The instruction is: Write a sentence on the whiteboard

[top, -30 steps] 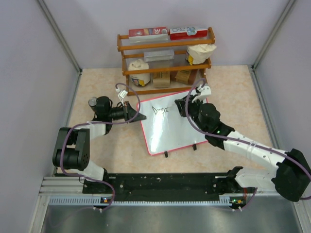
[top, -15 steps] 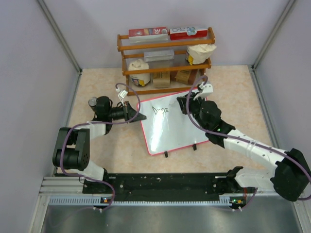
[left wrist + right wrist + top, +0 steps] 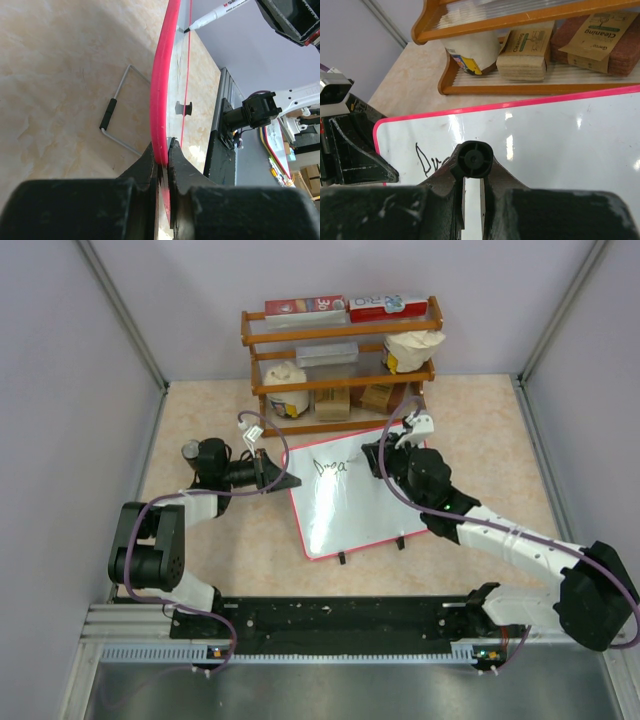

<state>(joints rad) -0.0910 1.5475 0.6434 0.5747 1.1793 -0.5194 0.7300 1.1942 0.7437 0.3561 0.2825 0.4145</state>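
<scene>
The whiteboard point(image 3: 350, 500), white with a thin red frame, lies tilted on the table. Black lettering point(image 3: 331, 468) reading about "Drea" sits near its top left; it also shows in the right wrist view point(image 3: 427, 161). My left gripper point(image 3: 283, 481) is shut on the board's left red edge point(image 3: 162, 95). My right gripper point(image 3: 376, 458) is shut on a marker point(image 3: 471, 159), held over the board's upper middle. In the left wrist view the marker's tip point(image 3: 188, 29) touches the board point(image 3: 181, 85). Two small black tabs point(image 3: 343, 558) stick out from the near edge.
A wooden rack point(image 3: 338, 365) with boxes, a jar and a bag stands just behind the board; it shows in the right wrist view too point(image 3: 520, 30). A wire stand leg point(image 3: 117, 117) lies on the table under the board. Grey walls close in both sides.
The right gripper with the marker has shifted slightly near the lettering's end. The left gripper and the board have not moved.
</scene>
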